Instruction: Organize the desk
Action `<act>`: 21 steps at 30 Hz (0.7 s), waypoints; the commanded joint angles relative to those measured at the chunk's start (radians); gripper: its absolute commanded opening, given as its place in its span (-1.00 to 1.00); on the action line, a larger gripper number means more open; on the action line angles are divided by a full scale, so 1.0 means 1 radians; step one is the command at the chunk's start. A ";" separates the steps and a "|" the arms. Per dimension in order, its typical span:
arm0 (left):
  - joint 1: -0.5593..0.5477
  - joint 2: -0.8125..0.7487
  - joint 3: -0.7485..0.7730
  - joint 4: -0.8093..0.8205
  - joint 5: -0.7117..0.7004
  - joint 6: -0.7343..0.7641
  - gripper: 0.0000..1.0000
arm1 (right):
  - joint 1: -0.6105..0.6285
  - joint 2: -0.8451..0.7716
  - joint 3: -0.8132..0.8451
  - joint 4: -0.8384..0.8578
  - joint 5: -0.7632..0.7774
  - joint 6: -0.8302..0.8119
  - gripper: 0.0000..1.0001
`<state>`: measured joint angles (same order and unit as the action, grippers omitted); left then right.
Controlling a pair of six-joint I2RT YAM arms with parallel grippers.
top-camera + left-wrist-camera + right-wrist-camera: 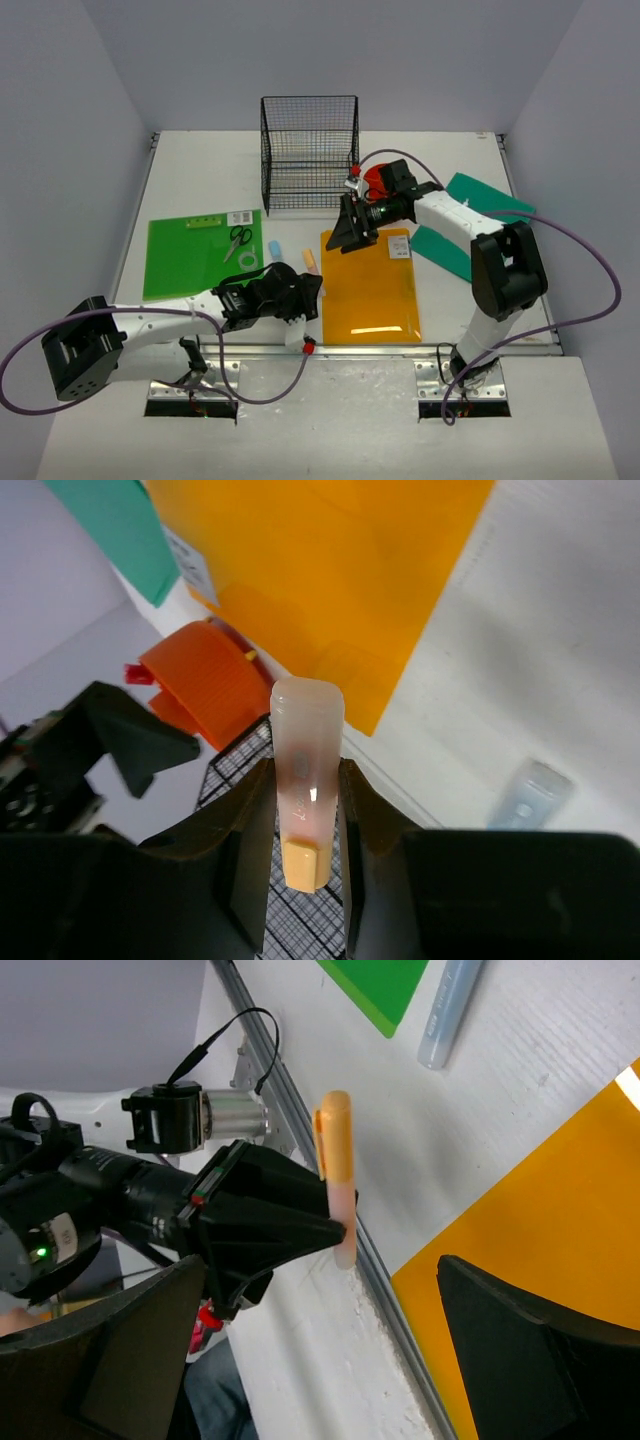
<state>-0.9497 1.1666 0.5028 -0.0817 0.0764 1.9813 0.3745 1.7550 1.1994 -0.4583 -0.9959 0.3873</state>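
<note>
Your left gripper (305,815) is pinched narrow on the orange marker (307,715), apparently holding it clear of the desk (200,165) beneath, probably bound for the mesh rack (308,150) ahead. Your right gripper (352,230) hangs wide open, holding nothing.

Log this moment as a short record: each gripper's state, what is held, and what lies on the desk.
left gripper: shut on the orange highlighter
right gripper: open, holding nothing, over the far edge of the orange folder
desk, left side: green folder with scissors on it
beside the green folder: blue marker
right side: teal folders
far side: wire-mesh rack, orange tray to its right
</note>
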 commanded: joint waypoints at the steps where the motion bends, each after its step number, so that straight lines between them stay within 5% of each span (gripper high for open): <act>1: -0.008 -0.041 0.019 0.085 0.106 0.606 -1.00 | 0.024 0.034 0.063 -0.002 0.039 0.039 0.96; 14: -0.009 -0.022 0.049 0.019 0.155 0.632 -1.00 | 0.114 0.120 0.130 -0.011 0.075 0.025 0.80; 21: -0.009 -0.008 0.057 0.032 0.158 0.636 -1.00 | 0.153 0.177 0.171 -0.033 0.077 0.002 0.35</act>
<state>-0.9501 1.1506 0.5147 -0.0833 0.1979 1.9862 0.5039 1.9063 1.3181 -0.4851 -0.9188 0.4086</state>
